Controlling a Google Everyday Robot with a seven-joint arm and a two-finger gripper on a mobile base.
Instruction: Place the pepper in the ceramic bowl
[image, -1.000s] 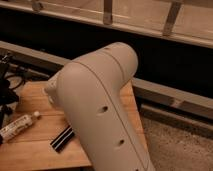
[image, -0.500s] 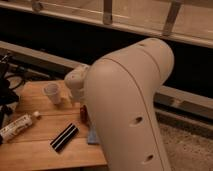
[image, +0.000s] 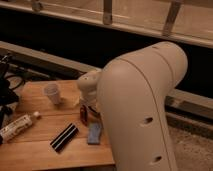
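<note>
My white arm (image: 145, 110) fills the right of the view and bends down over the wooden table (image: 35, 150). The gripper (image: 88, 114) hangs below the rounded wrist (image: 90, 85), low over the table's middle. A small dark red shape, which looks like the pepper (image: 83, 115), sits right at the gripper's tip. I cannot tell whether it is held or lies on the table. The ceramic bowl is hidden or out of view.
A small white paper cup (image: 52, 93) stands left of the gripper. A black striped bar (image: 64, 137) lies in front of it, next to a blue flat object (image: 94, 133). A white bottle (image: 17, 127) lies at the left edge. Dark cables (image: 7, 95) hang at the far left.
The arm has swung to the right and back, uncovering more of the table. The gripper, the dark red shape and the blue object now show in the middle.
</note>
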